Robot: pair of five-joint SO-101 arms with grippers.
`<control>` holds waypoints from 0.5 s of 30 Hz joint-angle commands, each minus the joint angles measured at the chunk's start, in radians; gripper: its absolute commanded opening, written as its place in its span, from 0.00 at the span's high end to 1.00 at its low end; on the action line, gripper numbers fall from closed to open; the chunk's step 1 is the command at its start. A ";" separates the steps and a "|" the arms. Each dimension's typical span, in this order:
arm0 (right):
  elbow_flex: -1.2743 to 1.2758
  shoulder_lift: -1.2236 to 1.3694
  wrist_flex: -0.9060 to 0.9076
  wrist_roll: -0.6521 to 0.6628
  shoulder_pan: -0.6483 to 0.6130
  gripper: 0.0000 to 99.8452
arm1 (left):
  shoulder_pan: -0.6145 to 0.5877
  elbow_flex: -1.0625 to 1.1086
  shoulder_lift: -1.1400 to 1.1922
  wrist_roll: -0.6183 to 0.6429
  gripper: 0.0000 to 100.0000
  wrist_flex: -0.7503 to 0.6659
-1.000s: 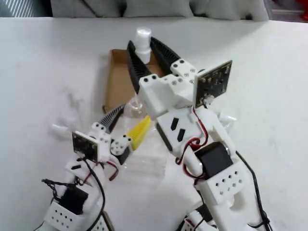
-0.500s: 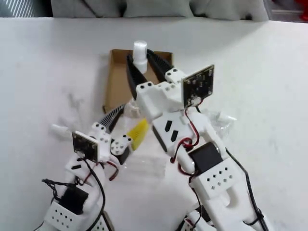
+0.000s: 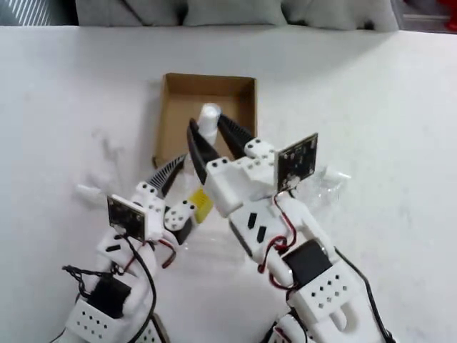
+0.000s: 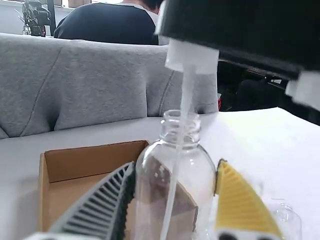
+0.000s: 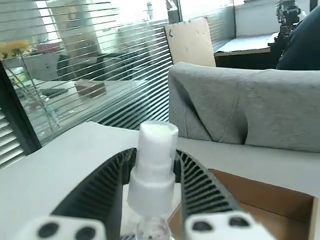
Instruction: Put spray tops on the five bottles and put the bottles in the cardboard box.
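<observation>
Left end effector point(image 4: 175, 170) grips bottle point(image 4: 172, 145); right end effector point(image 5: 154, 156) grips spray top point(image 5: 157, 134).

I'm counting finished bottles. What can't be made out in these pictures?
- High view: the right arm covers the held bottle, so its body is hidden.
- High view: the clear bottles beside that arm are partly behind it; their number is unclear.
- High view: the near floor of the cardboard box is covered by the spray top and fingers.
- Left wrist view: the held bottle's base is cut off by the edge.
</observation>
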 commanded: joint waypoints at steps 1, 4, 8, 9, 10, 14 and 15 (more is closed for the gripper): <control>0.020 -0.051 -0.019 -0.006 -0.062 0.98 | 0.007 -0.003 -0.015 -0.009 0.88 0.005; 0.023 -0.038 -0.019 -0.006 -0.058 0.98 | 0.007 -0.003 -0.015 -0.009 0.88 0.005; 0.026 -0.021 -0.019 -0.006 -0.048 0.98 | 0.007 -0.003 -0.015 -0.009 0.88 0.005; 0.026 -0.018 -0.019 -0.006 -0.048 0.98 | 0.007 -0.003 -0.015 -0.009 0.88 0.005; 0.026 -0.015 -0.019 -0.006 -0.048 0.98 | 0.007 -0.003 -0.015 -0.009 0.88 0.005; 0.026 0.007 -0.019 0.017 -0.048 0.98 | 0.007 -0.003 -0.015 -0.009 0.88 0.005; 0.029 0.016 -0.019 0.051 -0.048 0.98 | 0.007 -0.003 -0.015 -0.009 0.88 0.005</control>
